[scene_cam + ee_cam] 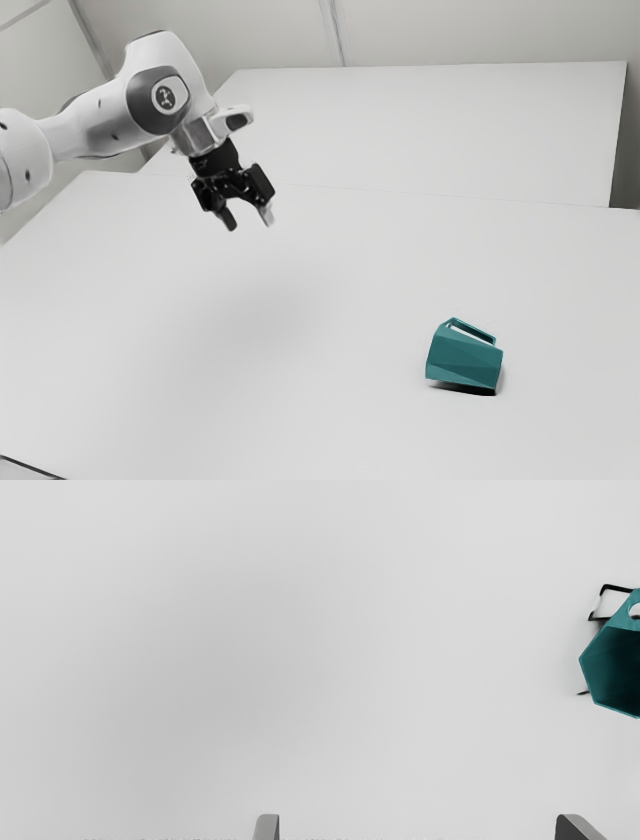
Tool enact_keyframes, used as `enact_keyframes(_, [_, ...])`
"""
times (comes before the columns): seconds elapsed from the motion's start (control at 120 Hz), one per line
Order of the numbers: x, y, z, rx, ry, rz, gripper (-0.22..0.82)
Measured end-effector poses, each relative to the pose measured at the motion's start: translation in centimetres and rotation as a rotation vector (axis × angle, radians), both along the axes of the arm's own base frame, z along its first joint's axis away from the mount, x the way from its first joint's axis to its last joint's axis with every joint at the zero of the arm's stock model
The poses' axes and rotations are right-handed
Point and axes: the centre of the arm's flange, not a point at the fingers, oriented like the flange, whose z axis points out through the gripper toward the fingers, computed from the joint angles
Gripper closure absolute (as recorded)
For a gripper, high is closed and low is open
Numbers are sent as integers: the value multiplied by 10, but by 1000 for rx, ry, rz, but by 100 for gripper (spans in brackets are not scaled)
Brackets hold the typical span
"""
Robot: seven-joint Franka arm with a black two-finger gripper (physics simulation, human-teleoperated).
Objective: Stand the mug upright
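Mug point(464, 358) is on its side on the surface point(130, 330), over toward the exterior view's right, well in from the far edge. Handle point(475, 329) sits on the upper side, dark shadow tight under the body. Mouth point(614, 667) faces roughly toward the pincer point(248, 221); the wrist view sees into the dark interior, part of the mug cut off by the frame. Relative to the pincer: mug is lower, well apart, off to the exterior view's right and nearer that camera. In the wrist view it's out ahead of the tips, on the side of the finger with the dark inner face. Pincer is open, fingers point(267, 827) spread wide with a broad gap between them. It's hanging in mid-air over the surface, gripping nothing, tips clear of surface and mug. It points down at a slant. Arm point(95, 120) comes in from the exterior view's left. Behind that, the surface's far edge, then a pale flat panel point(430, 130), then the wall point(470, 30) at the back.
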Motion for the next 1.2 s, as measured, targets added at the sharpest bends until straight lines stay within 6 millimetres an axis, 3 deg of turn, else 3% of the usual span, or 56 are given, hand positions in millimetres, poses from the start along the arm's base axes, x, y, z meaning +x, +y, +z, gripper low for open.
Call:
enact_keyframes(0.233, [-4, -75, -58, -102, 109, 12, 0])
enact_keyframes(0.533, [4, -123, -123, -265, 226, 159, 0])
enact_keyframes(1.2, [-10, -226, -196, -476, 392, 351, 0])
